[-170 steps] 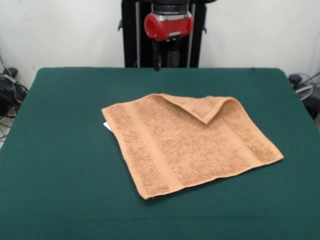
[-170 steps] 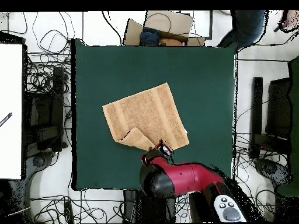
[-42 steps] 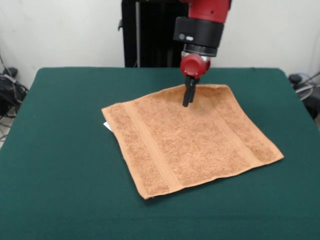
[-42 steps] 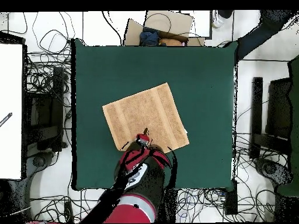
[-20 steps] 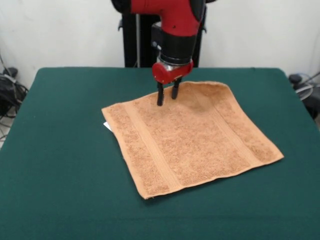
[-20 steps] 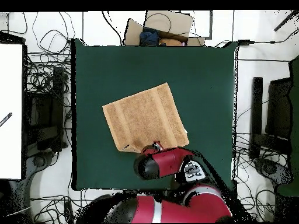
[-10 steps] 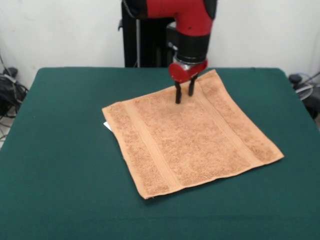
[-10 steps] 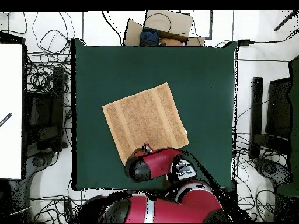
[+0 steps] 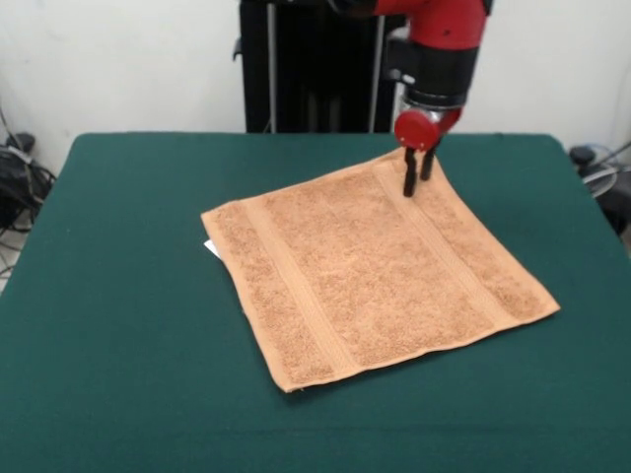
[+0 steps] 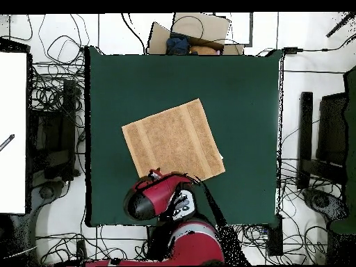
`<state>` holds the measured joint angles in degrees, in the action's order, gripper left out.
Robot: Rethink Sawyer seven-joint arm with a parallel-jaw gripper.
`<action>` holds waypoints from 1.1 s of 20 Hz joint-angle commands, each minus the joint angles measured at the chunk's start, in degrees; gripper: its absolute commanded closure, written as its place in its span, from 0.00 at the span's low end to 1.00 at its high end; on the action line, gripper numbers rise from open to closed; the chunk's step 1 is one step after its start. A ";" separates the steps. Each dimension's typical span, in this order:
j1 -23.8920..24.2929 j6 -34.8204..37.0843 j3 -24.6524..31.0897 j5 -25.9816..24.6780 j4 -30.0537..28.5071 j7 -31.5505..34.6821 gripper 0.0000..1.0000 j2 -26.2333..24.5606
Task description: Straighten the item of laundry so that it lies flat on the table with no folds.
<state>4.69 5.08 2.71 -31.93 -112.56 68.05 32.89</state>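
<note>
The item of laundry, an orange-tan towel (image 9: 370, 271) (image 10: 174, 139), lies spread flat on the green table (image 9: 128, 325) (image 10: 118, 76), turned at an angle to the table's edges. Band stripes run near two of its sides, and a small white tag (image 9: 210, 248) pokes out at its left corner. No fold shows. My gripper (image 9: 417, 177) (image 10: 154, 172) hangs over the towel's far right corner, open, with nothing between its fingers (image 9: 408, 183). Whether the tips touch the cloth I cannot tell.
The red arm (image 10: 156, 198) covers the table's edge nearest the robot in the overhead view. A cardboard box (image 10: 191, 31) sits beyond the opposite edge. Cables and black equipment (image 10: 52, 139) line both sides, and a white board (image 10: 14, 132) stands at the left.
The folded-over far corner from the earliest frames is now laid out flat. Over the last second my gripper has swung right along the towel's far edge to its far right corner.
</note>
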 commanded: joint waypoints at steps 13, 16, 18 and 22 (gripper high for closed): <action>-3.32 -7.63 -10.90 5.96 1.29 16.44 0.00 -3.01; -6.21 -10.01 -14.99 7.24 1.30 16.84 0.00 -2.51; -7.96 -12.49 -17.90 7.86 1.67 16.39 0.00 -2.93; -10.10 -14.87 -21.36 9.10 2.52 14.81 0.00 -3.62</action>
<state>-2.43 -4.06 -12.62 -27.05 -112.56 68.10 31.41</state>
